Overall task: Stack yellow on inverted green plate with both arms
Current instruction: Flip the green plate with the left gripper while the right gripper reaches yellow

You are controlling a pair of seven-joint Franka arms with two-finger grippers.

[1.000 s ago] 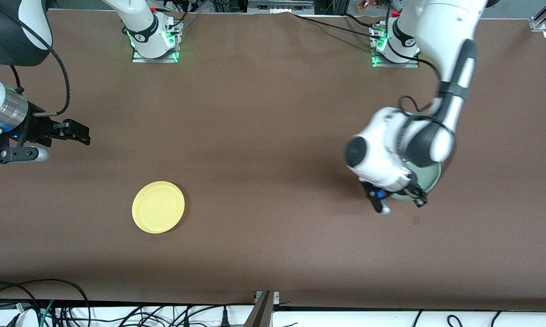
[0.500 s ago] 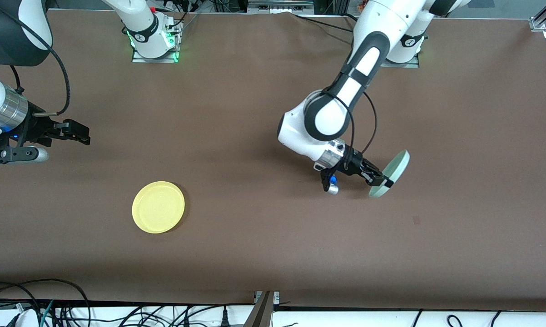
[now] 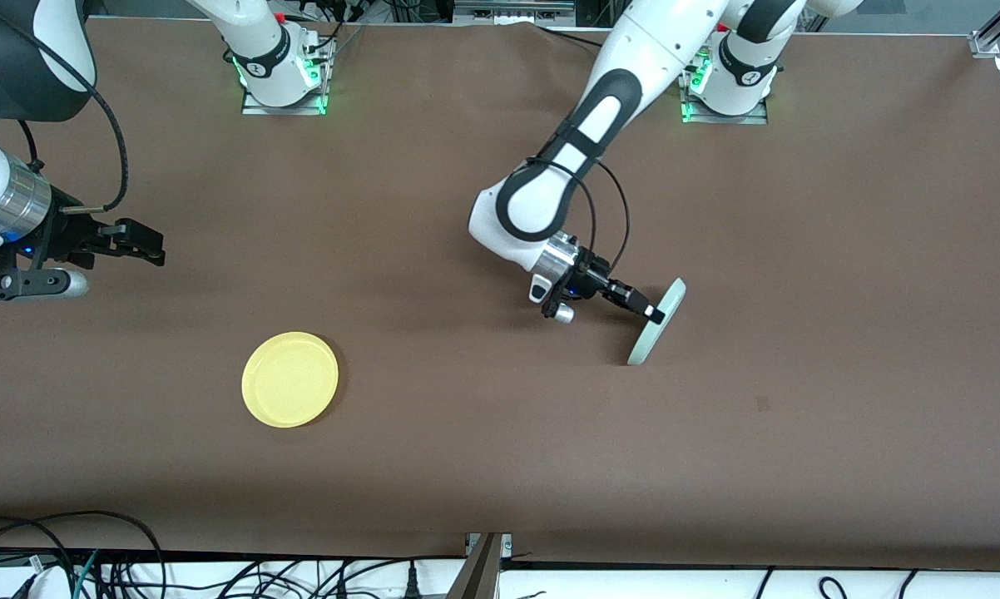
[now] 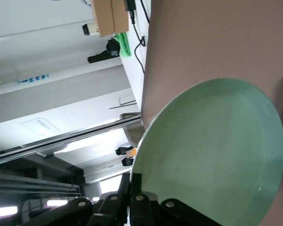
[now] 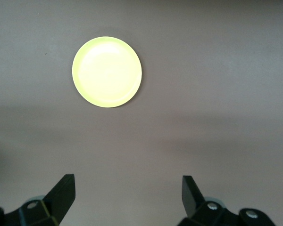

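The pale green plate [image 3: 658, 320] stands nearly on edge near the table's middle, toward the left arm's end. My left gripper [image 3: 651, 314] is shut on its rim and holds it tilted, its lower edge at or just above the table. In the left wrist view the green plate [image 4: 212, 150] takes up the lower right with my fingers [image 4: 144, 197] clamped on its rim. The yellow plate [image 3: 289, 379] lies flat, toward the right arm's end and nearer the front camera. My right gripper [image 3: 144, 245] is open and empty, above the table at the right arm's end; its wrist view shows the yellow plate [image 5: 107, 71].
The brown table [image 3: 467, 466] is otherwise bare. The arm bases [image 3: 284, 75] stand at the table's top edge. Cables [image 3: 67, 557] lie off the front edge.
My left arm swung the green plate from flat to nearly on edge and carried it toward the table's middle. The right arm has not moved.
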